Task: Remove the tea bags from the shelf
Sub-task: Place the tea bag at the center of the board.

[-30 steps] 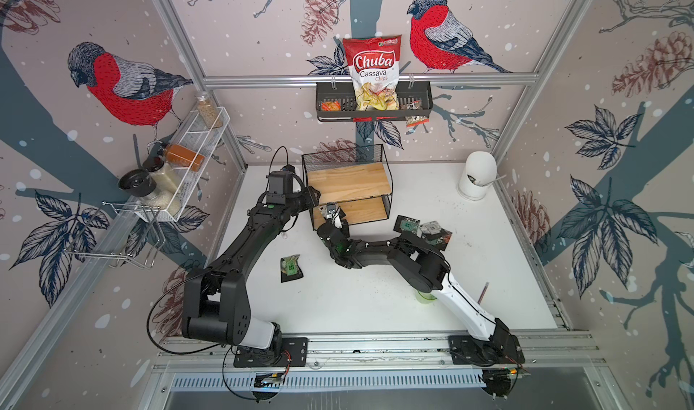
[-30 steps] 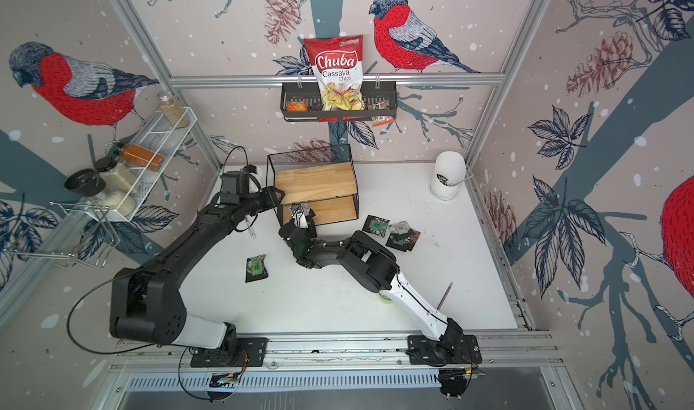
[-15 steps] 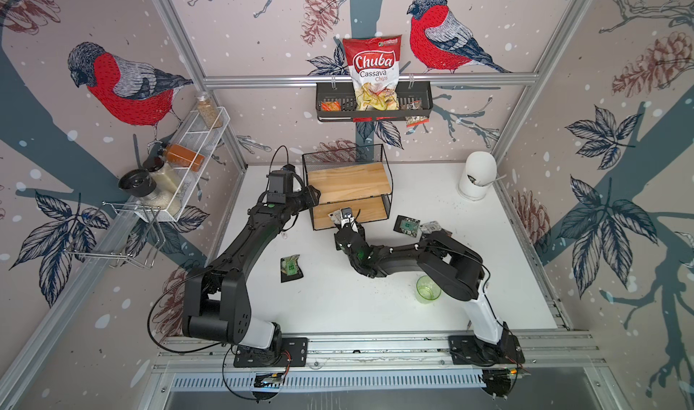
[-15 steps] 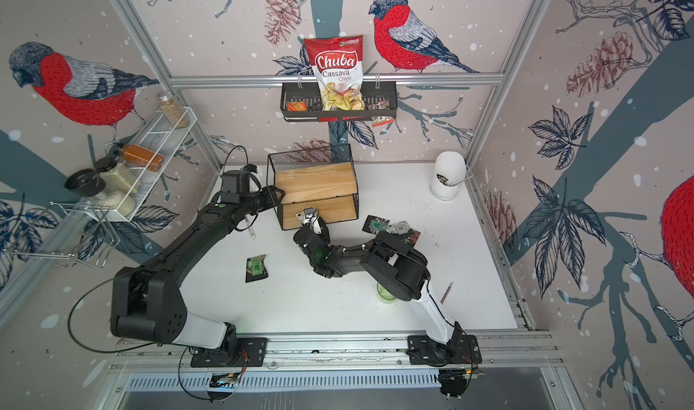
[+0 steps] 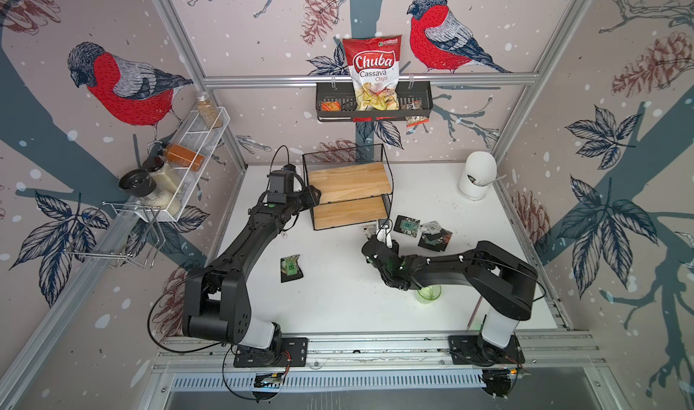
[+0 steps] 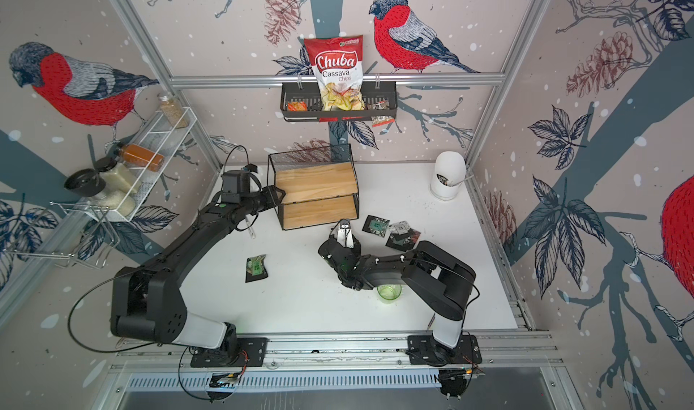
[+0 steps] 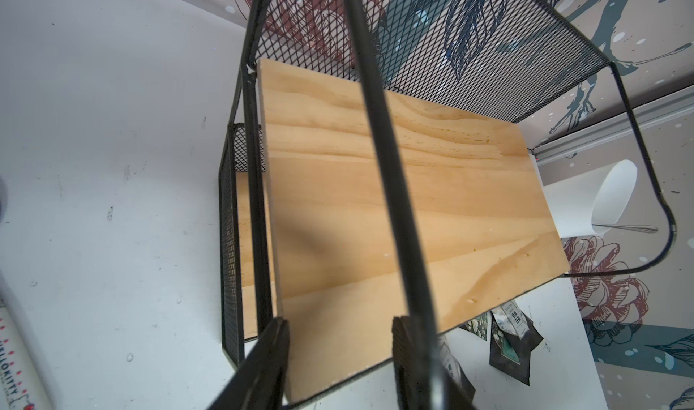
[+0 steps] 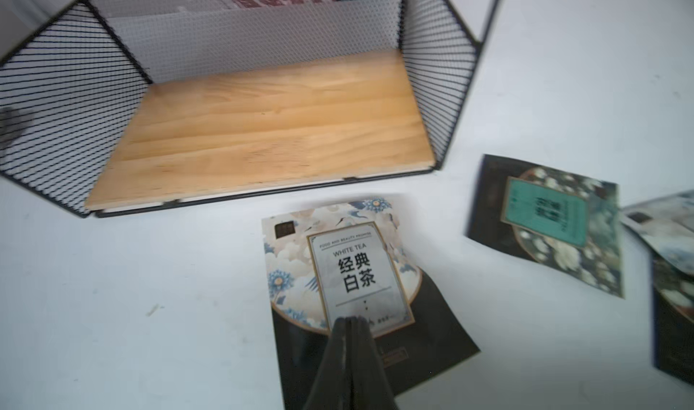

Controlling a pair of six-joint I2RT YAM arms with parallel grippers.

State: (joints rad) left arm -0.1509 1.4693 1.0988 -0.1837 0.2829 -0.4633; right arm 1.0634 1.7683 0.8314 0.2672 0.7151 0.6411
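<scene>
- The right gripper [image 8: 347, 327] was pinching a white tea bag [image 8: 349, 269] at lower centre of the right wrist view, just in front of the shelf [image 8: 263, 126].
- A teal tea bag [image 8: 544, 220] lay on the table [image 8: 112, 295] beside it.
- The left gripper [image 7: 340, 336] stood spread around the shelf's side bar [image 7: 386, 164].
- In both top views, both shelf boards were bare and a green tea bag [image 5: 291, 268] lay apart at the front left of the table.
</scene>
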